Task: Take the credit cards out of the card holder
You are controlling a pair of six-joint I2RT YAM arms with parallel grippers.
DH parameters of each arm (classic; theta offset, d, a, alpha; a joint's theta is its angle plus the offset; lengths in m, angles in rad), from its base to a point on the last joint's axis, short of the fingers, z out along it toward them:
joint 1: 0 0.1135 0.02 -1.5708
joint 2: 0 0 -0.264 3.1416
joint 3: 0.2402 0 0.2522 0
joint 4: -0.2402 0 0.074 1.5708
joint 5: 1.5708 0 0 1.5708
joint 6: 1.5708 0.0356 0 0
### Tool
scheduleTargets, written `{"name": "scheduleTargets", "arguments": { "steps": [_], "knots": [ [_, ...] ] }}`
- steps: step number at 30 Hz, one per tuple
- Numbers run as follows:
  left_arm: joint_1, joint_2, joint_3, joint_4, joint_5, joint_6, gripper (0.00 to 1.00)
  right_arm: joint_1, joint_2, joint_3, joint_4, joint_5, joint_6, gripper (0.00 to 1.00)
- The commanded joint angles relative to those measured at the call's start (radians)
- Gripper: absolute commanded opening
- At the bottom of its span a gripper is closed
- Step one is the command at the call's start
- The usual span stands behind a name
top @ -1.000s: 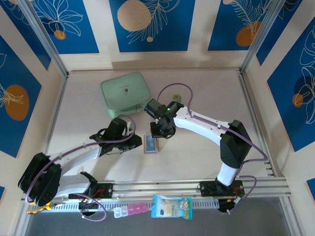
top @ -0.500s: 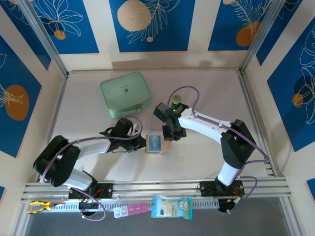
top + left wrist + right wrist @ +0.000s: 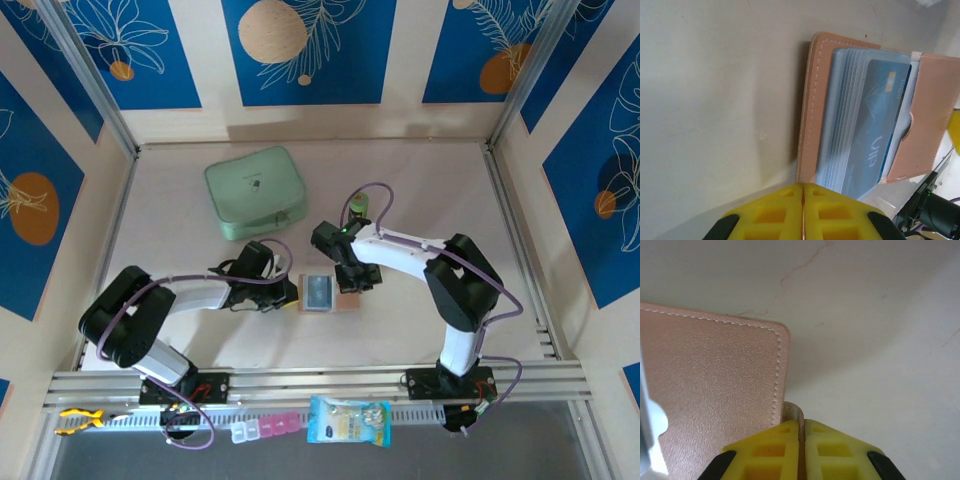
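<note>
The card holder (image 3: 325, 293) is laid open near the middle of the worktop (image 3: 430, 190), slightly toward its near edge. The holder's left cover edge is pinched by the left gripper (image 3: 803, 197), whose fingers are pressed together. The strap at its right cover edge is pinched between the closed fingers of the right gripper (image 3: 801, 432). A light blue card (image 3: 880, 125) is seen tucked in the clear pockets. A green case (image 3: 255, 190) is placed toward the far left corner.

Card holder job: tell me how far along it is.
Done: the card holder lies open on the table. In hand: the left pincer is shut on a leather cover edge and the right pincer on the strap. Left: the light blue card sits in its clear pocket; no card is out yet.
</note>
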Motion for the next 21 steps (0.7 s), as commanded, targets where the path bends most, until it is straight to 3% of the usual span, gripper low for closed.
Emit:
{"name": "scheduleTargets", "arguments": {
  "steps": [1,21],
  "knots": [
    [-0.007,0.010,-0.005,0.009,-0.009,-0.007,0.07,0.019,0.036,0.004,-0.006,0.041,0.001,0.11],
    [-0.023,-0.061,-0.052,-0.015,-0.034,-0.027,0.06,0.067,0.112,-0.026,0.013,0.121,0.059,0.27]
  ]
}}
